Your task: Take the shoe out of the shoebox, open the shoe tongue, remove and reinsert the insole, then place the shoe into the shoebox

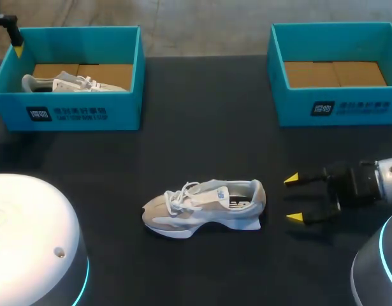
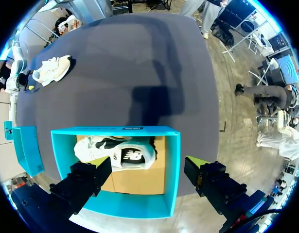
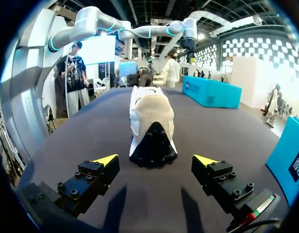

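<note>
Shoeboxes of teal colour stand at the far side of the black table (image 1: 202,127), well apart: the left shoebox (image 1: 71,111) at the far left, the right shoebox (image 1: 336,108) at the far right. The right shoebox shows its brown cardboard floor. Inside the left shoebox lies a second shoe (image 1: 68,83), white and pale grey, along the near side of the floor. The shoe (image 1: 205,207) of the task, beige and white with white laces, is outside both boxes. It rests upright on its sole in the near middle of the table, toe to the left and heel to the right. The right gripper (image 1: 294,199) is low at the right of this shoe, its fingers apart and pointing left at the heel, near it but not touching. In the right wrist view the dark end of the heel is ahead of the fingers, in line with the gap between them. The left gripper (image 2: 148,167) hangs above the left shoebox with its fingers wide apart and nothing between them: one fingertip over the inside of the box, close to the second shoe, the other past the box wall.
</note>
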Controlling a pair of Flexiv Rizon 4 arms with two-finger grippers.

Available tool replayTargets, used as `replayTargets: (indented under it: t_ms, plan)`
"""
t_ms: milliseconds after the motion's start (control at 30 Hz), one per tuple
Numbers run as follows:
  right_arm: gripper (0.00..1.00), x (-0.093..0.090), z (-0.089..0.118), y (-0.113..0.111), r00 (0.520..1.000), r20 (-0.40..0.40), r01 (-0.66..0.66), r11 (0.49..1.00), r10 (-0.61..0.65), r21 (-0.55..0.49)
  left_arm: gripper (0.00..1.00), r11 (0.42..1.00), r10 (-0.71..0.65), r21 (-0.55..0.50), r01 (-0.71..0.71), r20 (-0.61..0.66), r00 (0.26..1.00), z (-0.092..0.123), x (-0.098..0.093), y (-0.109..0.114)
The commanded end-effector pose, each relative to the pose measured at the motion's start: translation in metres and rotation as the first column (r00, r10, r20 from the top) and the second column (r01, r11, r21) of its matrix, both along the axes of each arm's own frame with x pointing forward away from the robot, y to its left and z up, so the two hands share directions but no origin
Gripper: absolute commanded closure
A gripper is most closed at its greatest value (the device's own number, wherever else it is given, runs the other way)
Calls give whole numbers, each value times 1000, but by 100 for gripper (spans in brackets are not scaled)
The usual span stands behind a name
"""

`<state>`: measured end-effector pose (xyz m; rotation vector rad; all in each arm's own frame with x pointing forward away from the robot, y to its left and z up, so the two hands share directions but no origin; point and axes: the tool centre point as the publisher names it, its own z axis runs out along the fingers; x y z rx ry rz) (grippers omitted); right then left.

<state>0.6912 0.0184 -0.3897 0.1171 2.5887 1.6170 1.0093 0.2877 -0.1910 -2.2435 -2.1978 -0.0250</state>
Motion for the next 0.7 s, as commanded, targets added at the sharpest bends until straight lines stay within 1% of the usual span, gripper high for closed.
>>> replayTargets:
  t_ms: [33,200,233,700]
  plan:
    - [0,8,-5,10,1000,-4,-10,1000,10,4,0,1000,-1,3,1,0,1000,1,0,0]
    - [0,9,-5,17,1000,4,-21,1000,20,15,0,1000,-1,3,1,0,1000,1,0,0]
    - [0,8,-6,17,1000,-9,-20,1000,20,-1,0,1000,-1,3,1,0,1000,1,0,0]
    - [0,8,-6,17,1000,-9,-20,1000,20,-1,0,1000,-1,3,1,0,1000,1,0,0]
